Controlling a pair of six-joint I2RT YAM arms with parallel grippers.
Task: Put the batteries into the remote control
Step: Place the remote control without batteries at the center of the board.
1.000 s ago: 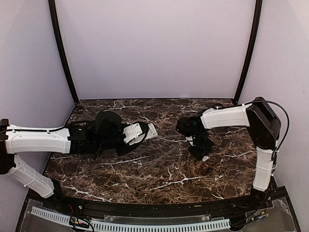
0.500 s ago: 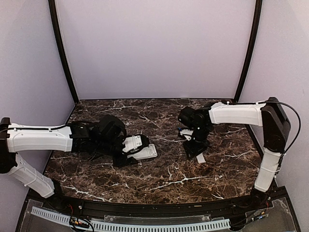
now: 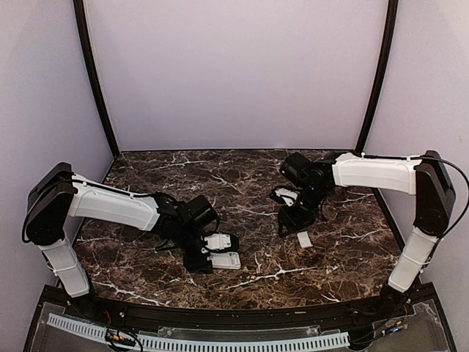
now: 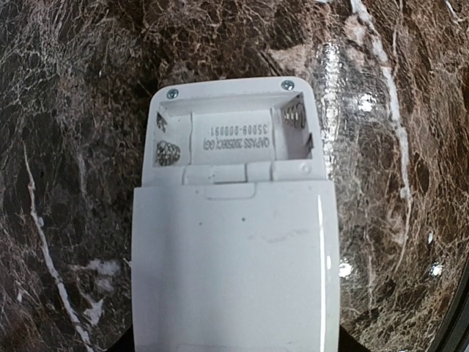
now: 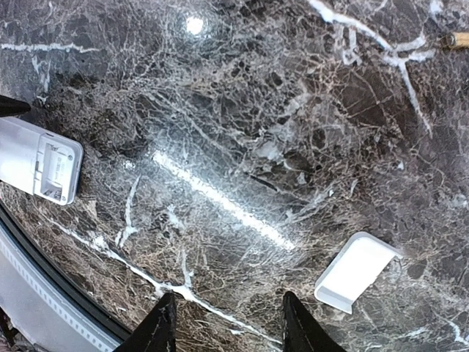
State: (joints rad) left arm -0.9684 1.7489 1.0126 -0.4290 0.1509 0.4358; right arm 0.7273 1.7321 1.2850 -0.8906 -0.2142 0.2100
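Left wrist view: the remote lay back-side up between the fingers of the left gripper. Only dark slivers of those fingers showed, at the bottom corners of the frame, pressed against the two long edges of the remote. They stood partly closed, gripping the remote across its width. The battery bay at the end away from the fingers was uncovered. A coil spring sat at each side of the bay, a printed label lay on its floor, and two screws sat at the far corners. The marble table showed on both sides of the remote. I could not tell whether the remote rested on the table or hung just above it.

Right wrist view: the right gripper pointed down at the table. Its two fingertips stood apart, with only marble between them and nothing gripped. A white cover plate lay on the table just to the right of the right-hand fingertip and did not touch it. The bay end of the remote showed well off to the left of the fingers, at the frame edge.

Top external view: the remote sat at the tips of the left fingers, near the front middle of the table. The cover plate lay just below the right fingers, well apart from the remote.
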